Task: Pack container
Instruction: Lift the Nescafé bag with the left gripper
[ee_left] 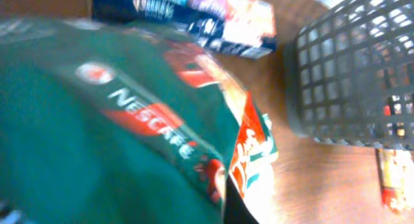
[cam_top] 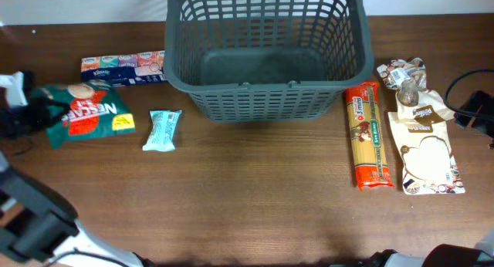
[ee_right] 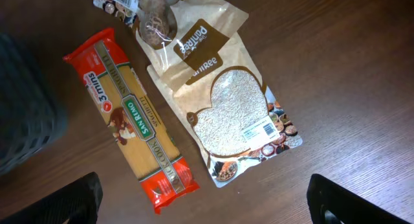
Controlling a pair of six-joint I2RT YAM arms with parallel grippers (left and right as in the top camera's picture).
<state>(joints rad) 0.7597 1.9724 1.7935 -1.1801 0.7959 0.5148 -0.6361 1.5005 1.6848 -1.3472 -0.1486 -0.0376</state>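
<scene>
At the top centre of the overhead view, the container [cam_top: 262,103] is sitting on the table [cam_top: 255,205] with nothing lying on its floor, so packing is judged to be only starting. To its right, a grain pouch [cam_top: 424,147] is lying flat with a spaghetti packet [cam_top: 367,136] just beside it. At the left, a green Nescafé pouch [cam_top: 89,113] is held up off the table below a row of tissue packs [cam_top: 123,68], and a small pale blue packet [cam_top: 163,130] is lying between that pouch and the container.

The left gripper [cam_top: 35,113] is lifting the pouch by its left edge. Its wrist view is showing the pouch filling the frame, blurred, and the jaws are pinching it. The right gripper [ee_right: 206,199] is hovering over the spaghetti and grain, jaws spread wide, holding nothing.

The step in hand is probably the first pick, of the coffee pouch. The next move is calling for keeping a firm pinch on the pouch's edge, a lift clear of the container's rim, and a release inside.
</scene>
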